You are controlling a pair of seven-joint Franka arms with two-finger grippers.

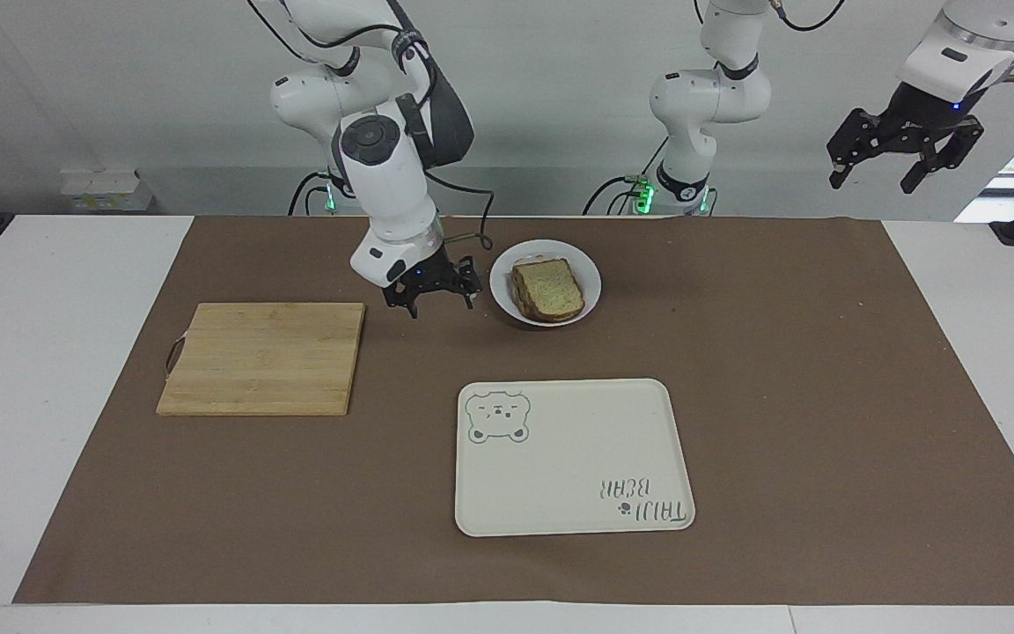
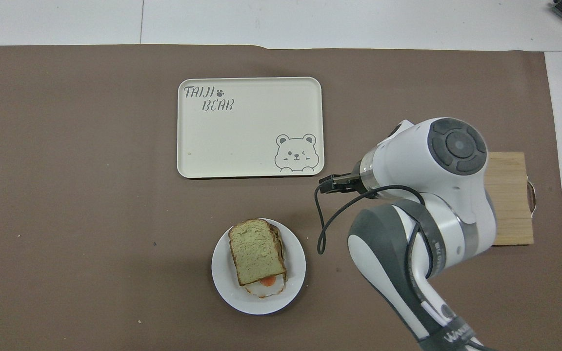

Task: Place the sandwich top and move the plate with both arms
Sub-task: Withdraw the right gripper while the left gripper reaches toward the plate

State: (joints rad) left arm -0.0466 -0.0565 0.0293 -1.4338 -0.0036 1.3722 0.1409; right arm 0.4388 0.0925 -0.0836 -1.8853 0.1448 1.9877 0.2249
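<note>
Overhead view shows the sandwich top (image 2: 255, 251) lying on the egg slice (image 2: 264, 288), whose fried egg peeks out at the robots' edge of the stack, all on the plate (image 2: 294, 280). The plate sits toward the robots' edge of the tabletop, about midway along it, nearer to the robots than the bear tray (image 2: 242, 146).

The right gripper (image 1: 433, 295) hovers low over the brown mat between the plate and the cutting board (image 1: 265, 357), its jaws spread and empty. The left gripper (image 1: 903, 158) waits high above the left arm's end of the table, jaws also parted.

With the bread apparently placed, the plate move looks to be next. Doing it well likely means bringing both grippers to the rim at matching heights, one from each arm's end, and lifting level so the offset top slice does not slide.

The right arm's body hides most of the cutting board from above, and only part of its gripper can be seen there. The left gripper is mostly outside the overhead view.
</note>
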